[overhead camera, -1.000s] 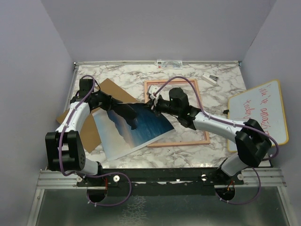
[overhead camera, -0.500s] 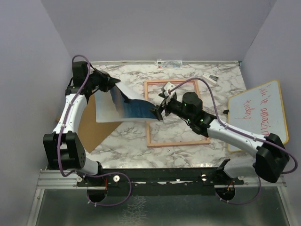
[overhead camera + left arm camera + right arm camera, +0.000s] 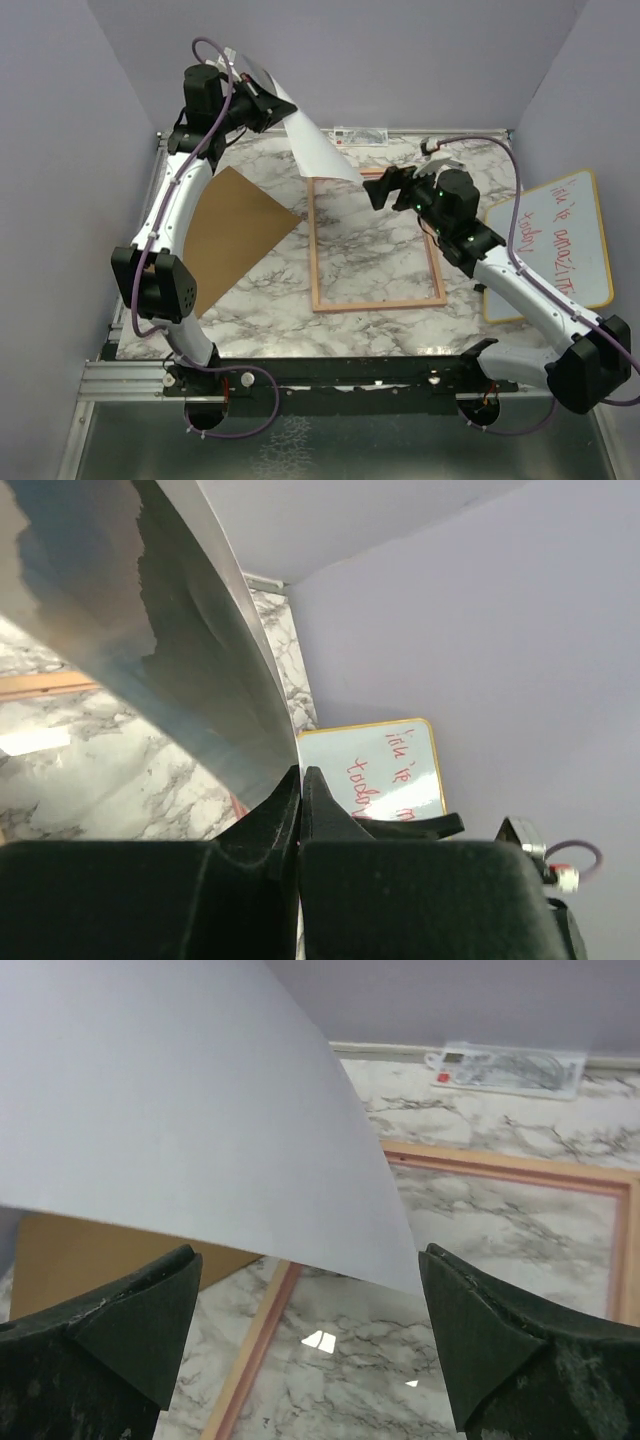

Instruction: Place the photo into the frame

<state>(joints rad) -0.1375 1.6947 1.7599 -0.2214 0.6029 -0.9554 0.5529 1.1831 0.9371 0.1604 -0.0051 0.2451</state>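
My left gripper [image 3: 262, 103] pinches the floppy photo [image 3: 315, 150] by its edge; my right gripper [image 3: 378, 188], wide open, has let go of the hanging corner.

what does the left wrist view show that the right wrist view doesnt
Only left wrist: the left gripper shut on the large rectangular sea-and-cliffs photo, printed side showing, and the wood-edged whiteboard with red writing. Only right wrist: the plain brown backing board, the photo's blank back. Both: photo, pink rectangular picture frame, marble table.
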